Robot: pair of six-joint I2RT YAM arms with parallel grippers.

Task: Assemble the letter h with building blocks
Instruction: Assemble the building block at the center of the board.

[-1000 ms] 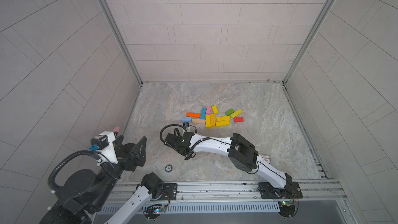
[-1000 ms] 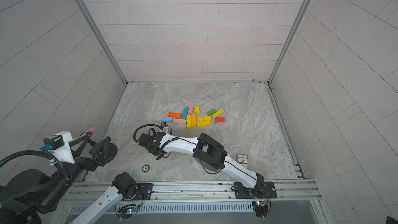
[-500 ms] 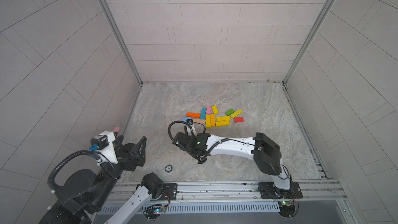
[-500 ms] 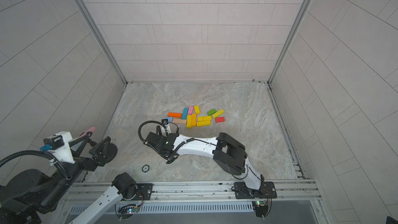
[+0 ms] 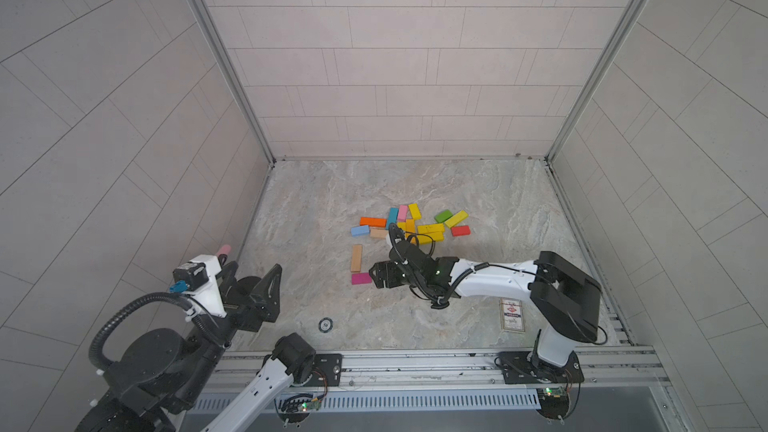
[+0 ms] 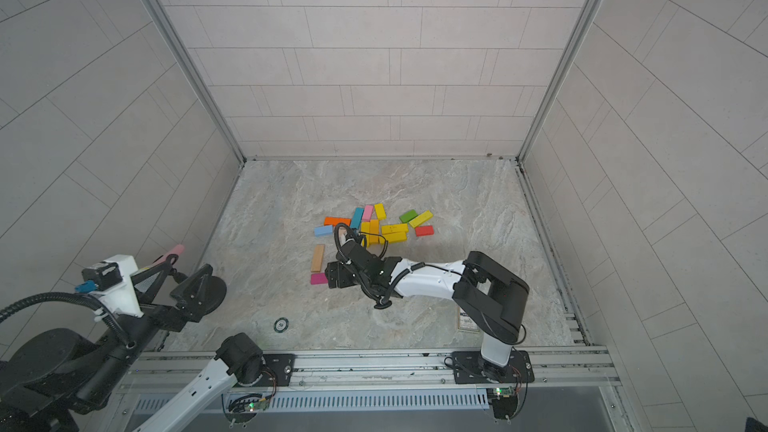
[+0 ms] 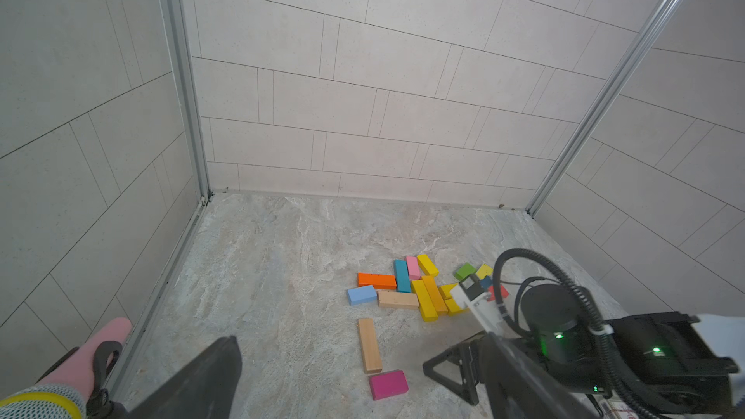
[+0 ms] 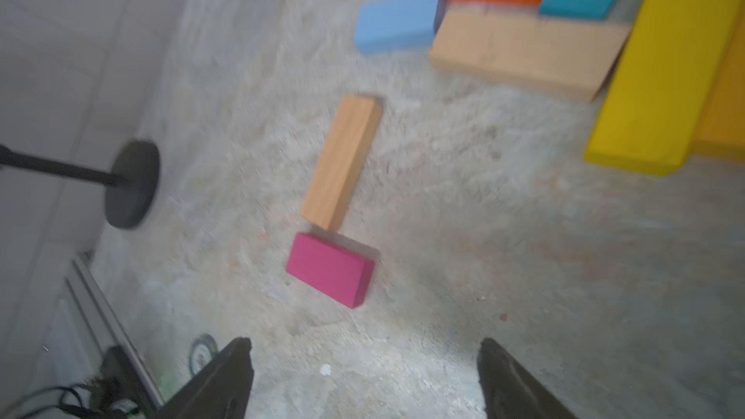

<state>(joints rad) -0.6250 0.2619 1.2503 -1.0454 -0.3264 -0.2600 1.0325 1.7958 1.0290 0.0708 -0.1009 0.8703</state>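
The right arm (image 5: pixel 494 284) has backed off the magenta block (image 5: pixel 361 278), which sits on the bench (image 5: pixel 316 218) just beside a wood block's (image 5: pixel 356 258) end, near the pile (image 5: pixel 430 228). Its right fingers (image 8: pixel 236 360) are spread wide and empty; the left fingers (image 5: pixel 268 284) are fully open too, holding nothing.

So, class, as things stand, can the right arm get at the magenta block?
Probably yes: the open, empty right hand points at the magenta block, only bare floor between them; the long wooden block lies just beyond.

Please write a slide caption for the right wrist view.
Open right gripper facing a magenta block that lies beside a wood block.
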